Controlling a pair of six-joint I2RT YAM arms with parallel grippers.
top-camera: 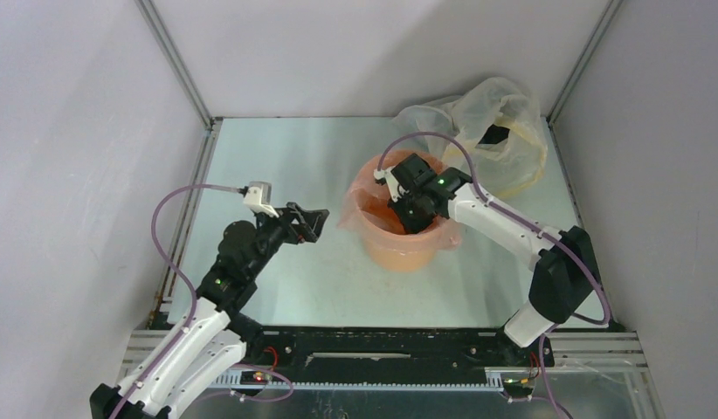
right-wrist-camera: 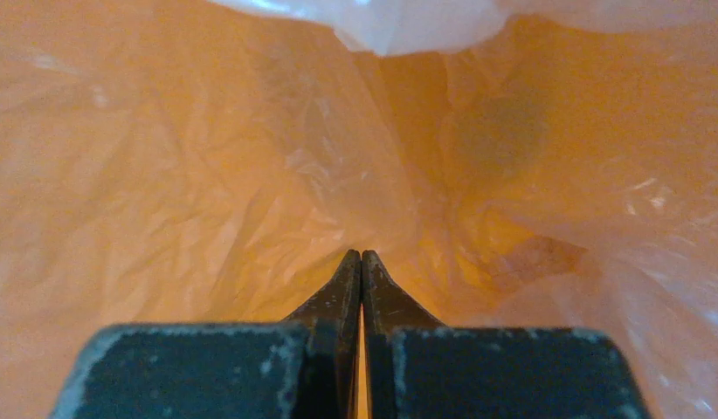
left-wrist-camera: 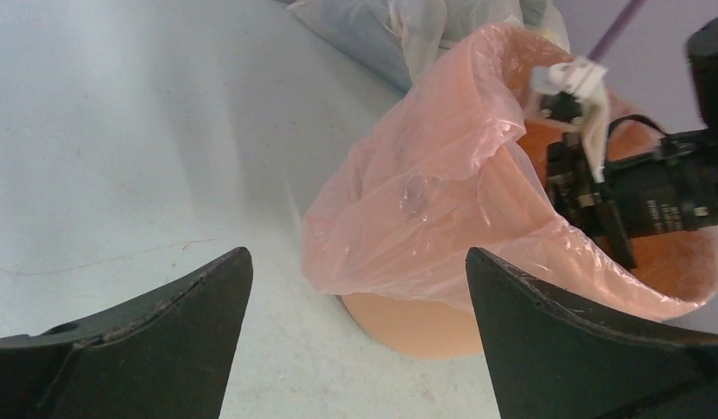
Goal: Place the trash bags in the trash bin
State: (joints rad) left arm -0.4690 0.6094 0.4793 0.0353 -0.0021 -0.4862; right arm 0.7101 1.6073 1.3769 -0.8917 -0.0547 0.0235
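The orange trash bin (top-camera: 408, 253) stands right of the table's middle. The pale pink trash bag (top-camera: 360, 205) lines it, with its edge folded out over the rim on the left side. My right gripper (top-camera: 408, 214) reaches down inside the bin. In the right wrist view it (right-wrist-camera: 362, 255) is shut tip to tip, with crinkled pink film (right-wrist-camera: 207, 175) all around and nothing visibly between the fingers. My left gripper (top-camera: 316, 223) is open and empty, left of the bin and pointing at it. In the left wrist view it (left-wrist-camera: 357, 253) faces the bag (left-wrist-camera: 425, 192) and the bin's wall (left-wrist-camera: 417, 323).
A larger clear yellowish bag (top-camera: 504, 131) with dark contents lies in the back right corner, just behind the bin. White walls with metal corner posts close in the table on three sides. The arm bases sit along the near edge.
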